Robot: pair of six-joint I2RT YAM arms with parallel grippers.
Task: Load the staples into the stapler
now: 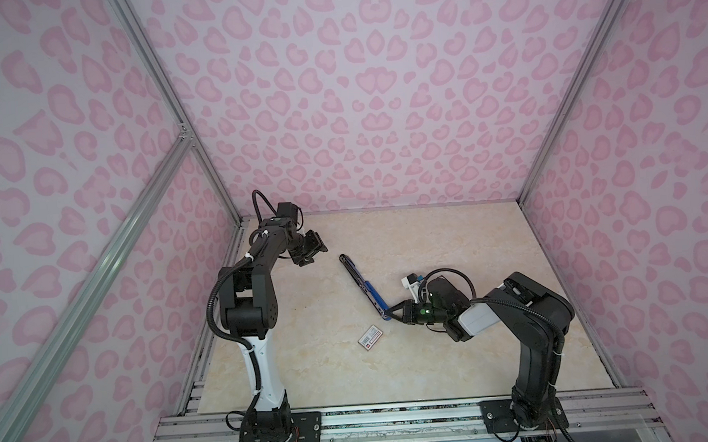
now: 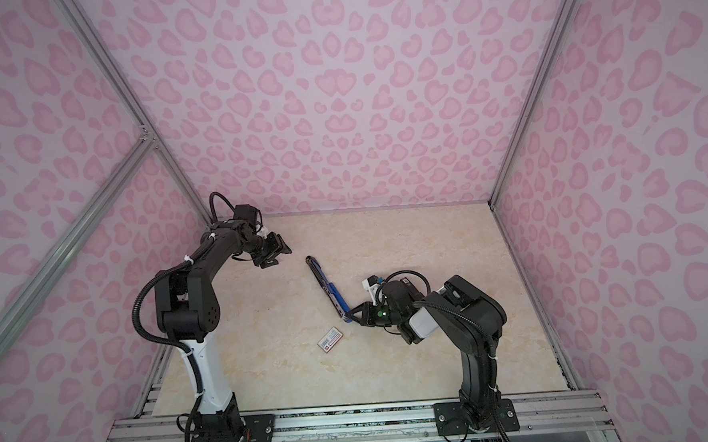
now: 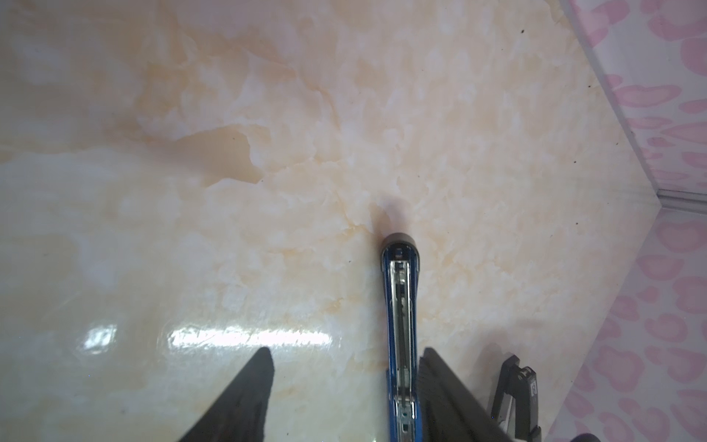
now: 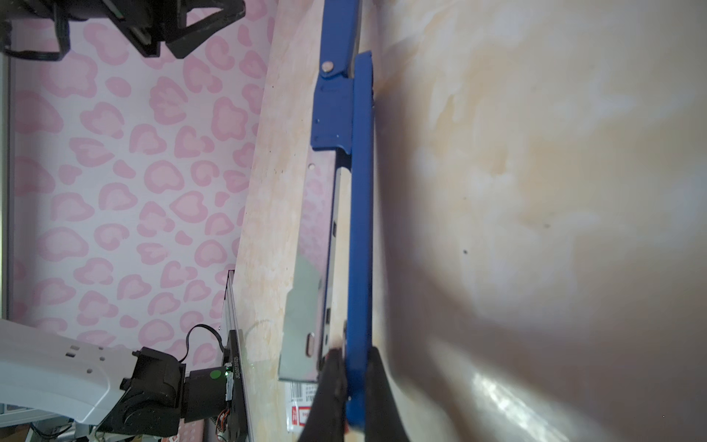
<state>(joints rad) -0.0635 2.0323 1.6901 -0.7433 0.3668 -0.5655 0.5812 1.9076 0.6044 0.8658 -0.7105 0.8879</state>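
Blue stapler (image 1: 363, 287) lies opened mid-table, running 11 to 5 o'clock. Right gripper (image 1: 392, 314) clamps its 5 o'clock end. Left gripper (image 1: 315, 251) off at 10 o'clock, fingers wide, empty. Box (image 1: 370, 336) at 6 o'clock.

surface: beige marbled tabletop (image 1: 454, 350) | on it: opened blue stapler (image 1: 362, 285), white-and-red barcoded box (image 1: 370, 336)

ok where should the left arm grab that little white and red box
Across its two long edges, straight down from above: the box lies flat and slanted on the table, so the left gripper should turn its open jaws to match.
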